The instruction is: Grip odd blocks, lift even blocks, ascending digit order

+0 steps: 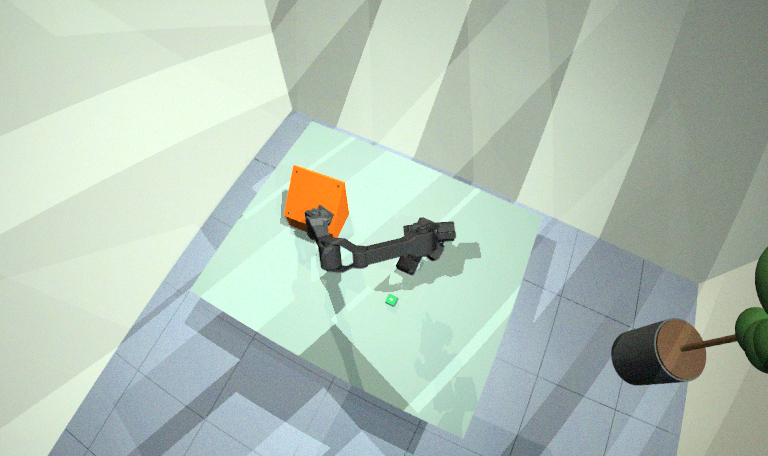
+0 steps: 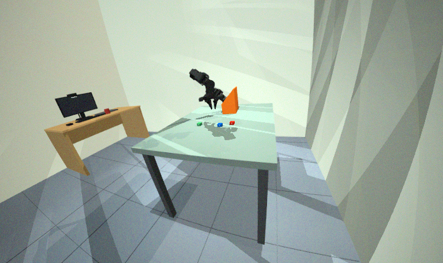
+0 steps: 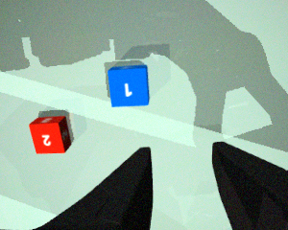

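Observation:
A blue block (image 2: 220, 124) (image 3: 128, 86) shows the digit 1 and sits on the table (image 1: 271, 270) (image 2: 202, 149). A red block (image 2: 232, 123) (image 3: 48, 135) shows the digit 2 and sits beside it. A green block (image 1: 391, 300) (image 2: 199, 124) sits on the other side of the blue one; its digit is too small to read, and it is out of the wrist view. The arm hides the blue and red blocks in the top view. My gripper (image 2: 213, 108) (image 3: 181, 155) is partly open and empty, above the table. Both blocks in the wrist view lie outside its fingers.
An orange wedge (image 1: 314, 193) (image 2: 230, 103) stands on the table by the arm's base. A wooden desk (image 2: 97, 118) with a monitor (image 2: 77, 104) stands apart on the left in the exterior view. A potted plant (image 1: 637, 352) stands on the floor beyond the table's edge.

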{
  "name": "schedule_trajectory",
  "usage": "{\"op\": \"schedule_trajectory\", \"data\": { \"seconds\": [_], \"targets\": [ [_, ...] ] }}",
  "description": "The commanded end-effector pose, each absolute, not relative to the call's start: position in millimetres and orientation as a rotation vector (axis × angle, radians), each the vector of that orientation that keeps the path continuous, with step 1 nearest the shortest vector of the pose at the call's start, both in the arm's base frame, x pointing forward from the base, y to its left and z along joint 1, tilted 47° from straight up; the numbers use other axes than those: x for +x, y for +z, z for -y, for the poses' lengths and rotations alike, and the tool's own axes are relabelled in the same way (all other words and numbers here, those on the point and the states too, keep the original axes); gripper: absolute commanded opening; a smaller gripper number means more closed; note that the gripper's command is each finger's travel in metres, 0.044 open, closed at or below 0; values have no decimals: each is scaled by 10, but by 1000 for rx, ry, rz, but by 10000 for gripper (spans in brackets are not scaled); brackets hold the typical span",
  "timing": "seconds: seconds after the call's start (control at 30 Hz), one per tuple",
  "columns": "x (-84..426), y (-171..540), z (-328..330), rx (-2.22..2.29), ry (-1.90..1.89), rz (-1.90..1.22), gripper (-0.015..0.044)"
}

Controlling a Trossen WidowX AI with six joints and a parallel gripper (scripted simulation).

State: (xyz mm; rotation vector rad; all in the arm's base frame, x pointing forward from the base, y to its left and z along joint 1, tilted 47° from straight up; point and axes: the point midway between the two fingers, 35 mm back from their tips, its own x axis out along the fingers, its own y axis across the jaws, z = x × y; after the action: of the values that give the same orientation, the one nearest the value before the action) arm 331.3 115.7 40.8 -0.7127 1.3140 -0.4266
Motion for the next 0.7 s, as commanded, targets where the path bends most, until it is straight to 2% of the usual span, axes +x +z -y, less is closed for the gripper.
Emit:
{"op": "schedule_trajectory", "data": {
  "seconds": [0.0, 0.17, 0.37, 0.67],
  "targets": [
    [3408, 890, -651, -730, -436, -1315, 120],
    [3375, 1411, -72, -747, -465, -1308, 120],
    [3369, 1434, -45, -748, -467, -1308, 120],
    [3546, 887, 518, -750, -470, -1306, 356]
  ]
}}
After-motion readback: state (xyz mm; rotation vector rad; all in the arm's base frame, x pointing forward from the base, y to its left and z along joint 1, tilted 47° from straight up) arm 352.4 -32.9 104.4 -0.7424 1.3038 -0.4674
